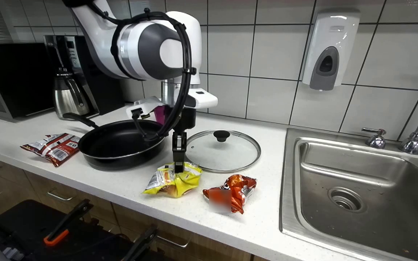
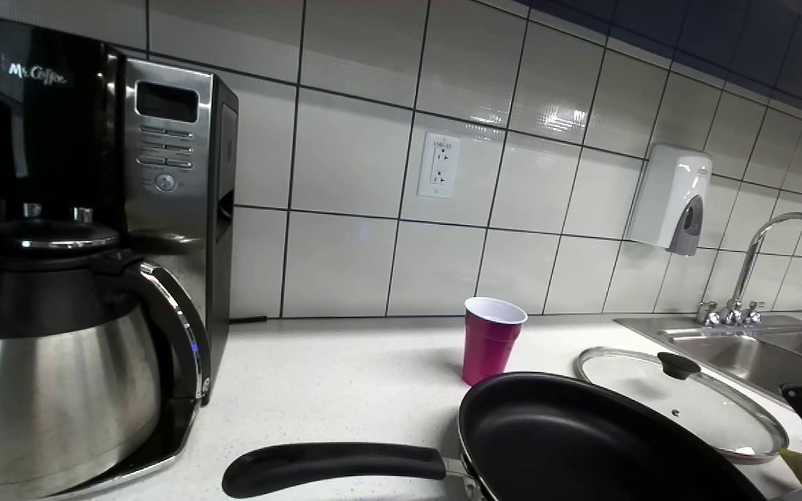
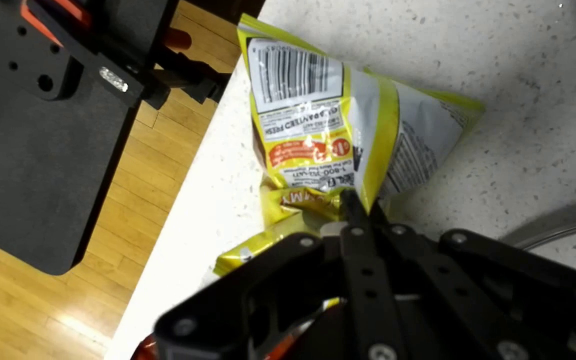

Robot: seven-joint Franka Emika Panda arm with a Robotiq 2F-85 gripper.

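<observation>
Wall [image 1: 230,50] of pale tiles closes off the far side; below it the countertop [image 1: 122,183] runs left to right, a steel sink [image 1: 289,181] let into its right part; the robot arm [image 1: 136,50], the only one in sight, leans in from above and left; black pan [image 1: 118,139] sits left and far of the claw [image 1: 179,168], glass lid [image 1: 227,157] right and far, its rim close by; the yellow bag [image 1: 171,183] lies straight beneath the claw and touching it, and to my eye any move from here turns on that vertical line; its long axis slants from near left to far right, with the hold toward its far side and the bulk spread near and left; the red bag [image 1: 53,146] is well apart, left of the pan, while the orange bag [image 1: 243,186] rests right and near, just beside the yellow one; smallest of all, the fingertips [image 3: 354,212] stand nearly together, pinching a gathered crease of the yellow bag between them; whether the bag bears its full weight on the countertop I can't tell.
</observation>
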